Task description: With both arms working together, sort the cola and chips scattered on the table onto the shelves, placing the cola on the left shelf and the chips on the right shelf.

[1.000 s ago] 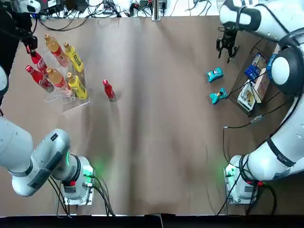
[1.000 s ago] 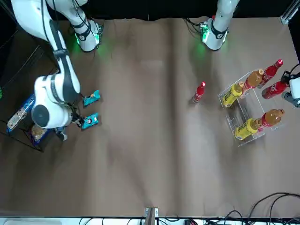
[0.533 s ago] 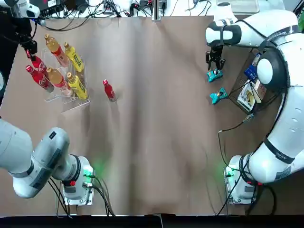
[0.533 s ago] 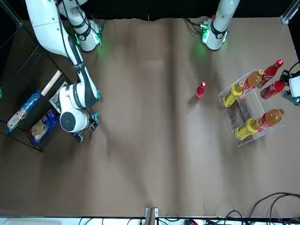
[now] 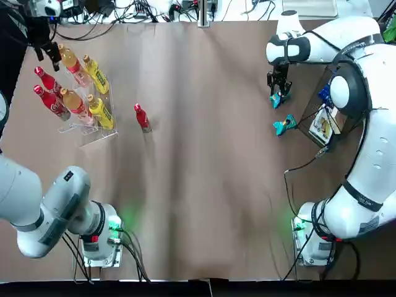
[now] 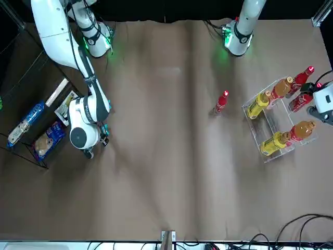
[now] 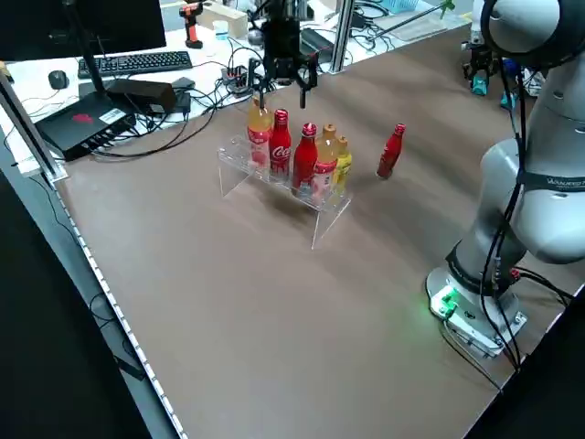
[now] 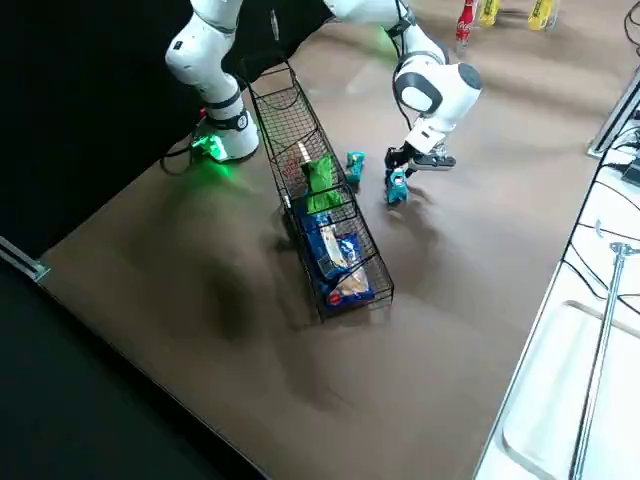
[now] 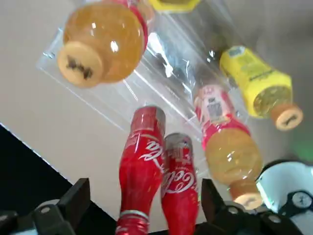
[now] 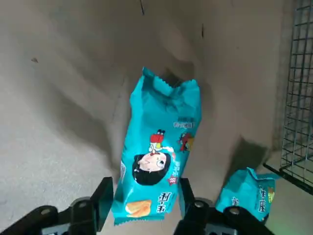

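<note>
Teal chips packet (image 10: 161, 156), upper right of the top view, is straddled by the right gripper (image 10: 142, 203), fingers apart; closure is needed next, then the right shelf (image 8: 300, 130); left gripper (image 9: 146, 210) is held open over the racked cola (image 9: 142, 171).

We see the right gripper (image 10: 142, 203) at the bottom of the frame, its fingers (image 10: 103, 198) parted on either side of the lower end of a teal chips packet (image 10: 161, 149). The packet lies lengthwise on the brown table (image 10: 58, 98), cartoon face printed at its middle. A second teal packet (image 10: 247, 193) sits lower right, apart from the first. The black wire shelf (image 10: 297, 98) runs along the right edge.
</note>
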{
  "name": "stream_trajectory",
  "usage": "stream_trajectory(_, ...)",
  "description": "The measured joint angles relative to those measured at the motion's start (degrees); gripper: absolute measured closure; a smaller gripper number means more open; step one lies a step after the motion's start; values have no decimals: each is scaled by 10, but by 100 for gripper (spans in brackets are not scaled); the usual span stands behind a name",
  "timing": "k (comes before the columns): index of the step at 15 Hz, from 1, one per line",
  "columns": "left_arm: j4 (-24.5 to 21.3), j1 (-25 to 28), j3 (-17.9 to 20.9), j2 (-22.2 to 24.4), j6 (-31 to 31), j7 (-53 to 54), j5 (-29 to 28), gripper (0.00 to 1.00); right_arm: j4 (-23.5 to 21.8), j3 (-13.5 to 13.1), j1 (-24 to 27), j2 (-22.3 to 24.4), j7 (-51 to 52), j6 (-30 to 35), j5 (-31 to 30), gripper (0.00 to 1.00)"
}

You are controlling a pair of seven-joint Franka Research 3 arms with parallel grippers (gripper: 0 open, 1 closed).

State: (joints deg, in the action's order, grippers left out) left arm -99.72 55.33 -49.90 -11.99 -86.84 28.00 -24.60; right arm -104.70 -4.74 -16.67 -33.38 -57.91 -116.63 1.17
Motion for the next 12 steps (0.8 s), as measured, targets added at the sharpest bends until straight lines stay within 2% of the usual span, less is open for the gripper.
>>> stream_trajectory(1, 3, -1, -14, 0, 0, -35, 0, 0, 0, -1, 0, -2, 0, -4, 0, 38)
stream_trajectory(2, 4, -22, -43, -5, 0, -140, 8, 0, 0, -2, 0, -4, 0, -21, 0, 44)
stream_trajectory(3, 4, -49, -51, -12, 0, -202, 19, 0, 0, -3, 0, -5, 0, -26, 0, 45)
stream_trajectory(5, 0, -122, -56, -34, 0, -318, 40, 0, 0, -5, 0, -6, 0, -29, -1, 63)
stream_trajectory(6, -3, -158, -57, -46, 0, -359, 47, 0, 0, -5, 1, -6, 0, -29, -2, 65)
stream_trajectory(7, -7, -191, -57, -59, 0, -391, 51, 0, 0, -5, 1, -6, 0, -29, -2, 66)
stream_trajectory(9, -13, -239, -57, -93, 0, -439, 58, 0, 2, -5, 1, -5, 0, -25, -2, 78)
stream_trajectory(12, -14, -280, -56, -142, -1, -494, 58, 0, 19, -11, 5, -2, 1, -25, -5, 78)
